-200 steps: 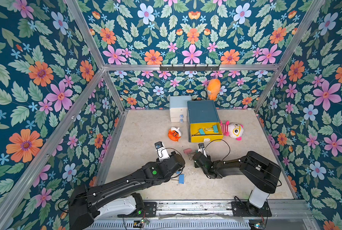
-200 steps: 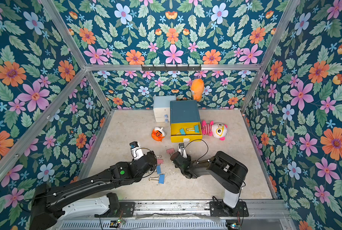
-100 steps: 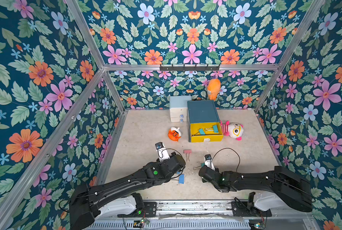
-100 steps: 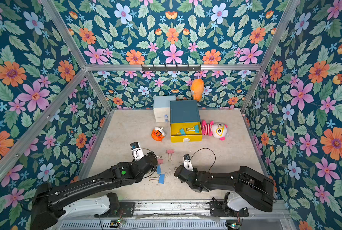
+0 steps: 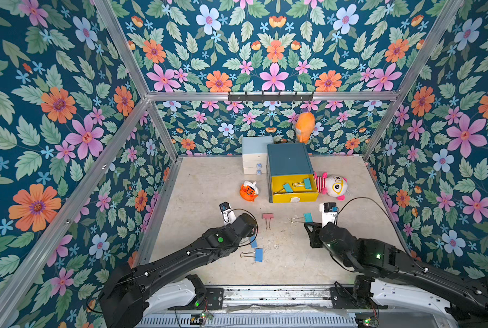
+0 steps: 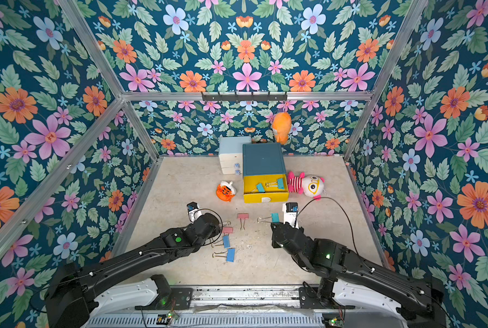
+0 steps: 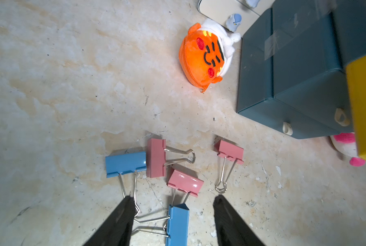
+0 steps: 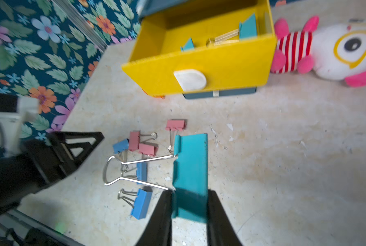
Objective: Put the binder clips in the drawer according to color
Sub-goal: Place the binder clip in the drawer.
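Teal is what your right claw (image 8: 189,204) has hold of: its jaws are closed narrowly on the body of a teal binder clip (image 8: 190,166), whose wire handles stick out sideways, held above the tabletop (image 5: 208,184). In both top views the yellow drawer (image 5: 294,196) stands pulled out of the dark teal cabinet (image 5: 288,159) at twelve o'clock on the table. The held clip hangs at about five o'clock from the drawer front. Two more teal clips (image 5: 287,187) already lie inside that drawer. Your left claw (image 7: 173,199) is spread wide and grips nothing. It hovers over a blue clip (image 7: 177,225), and one finger (image 7: 122,215) may be brushing a wire handle, though the view is too close to be sure. Three pink clips (image 7: 185,182) and other blue clips (image 8: 142,203) lie loose at seven o'clock from the drawer. An orange plush (image 5: 249,191) sits at its nine o'clock and a striped plush (image 5: 332,186) at its three.
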Motion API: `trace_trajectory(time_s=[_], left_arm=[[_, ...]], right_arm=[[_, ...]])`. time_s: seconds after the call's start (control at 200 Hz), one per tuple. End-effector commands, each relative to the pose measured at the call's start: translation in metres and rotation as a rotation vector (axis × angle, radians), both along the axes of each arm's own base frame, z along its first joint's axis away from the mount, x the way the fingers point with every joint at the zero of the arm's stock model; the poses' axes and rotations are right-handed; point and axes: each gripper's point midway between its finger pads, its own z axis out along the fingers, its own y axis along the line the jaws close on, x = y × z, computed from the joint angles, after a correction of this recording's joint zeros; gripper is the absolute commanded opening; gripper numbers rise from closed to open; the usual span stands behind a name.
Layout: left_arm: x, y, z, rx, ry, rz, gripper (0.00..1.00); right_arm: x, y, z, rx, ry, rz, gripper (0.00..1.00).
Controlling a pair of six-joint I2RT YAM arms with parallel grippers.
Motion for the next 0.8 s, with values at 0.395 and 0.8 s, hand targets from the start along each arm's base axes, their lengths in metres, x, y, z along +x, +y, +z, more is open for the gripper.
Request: trace_trajectory(time_s=[0.395,0.8], left_arm=[[0.005,-0.034,0.019,-0.086,-0.017,-0.16,0.64],[0.004,-0.044,0.034,-0.129,-0.04,-0.205,0.63]], right_arm=[[0.105,0.026,0.032,-0.104,0.2,0.003,0.17],[0.15,0.028,-0.002,-0.098,0.262,-0.051,0.17]])
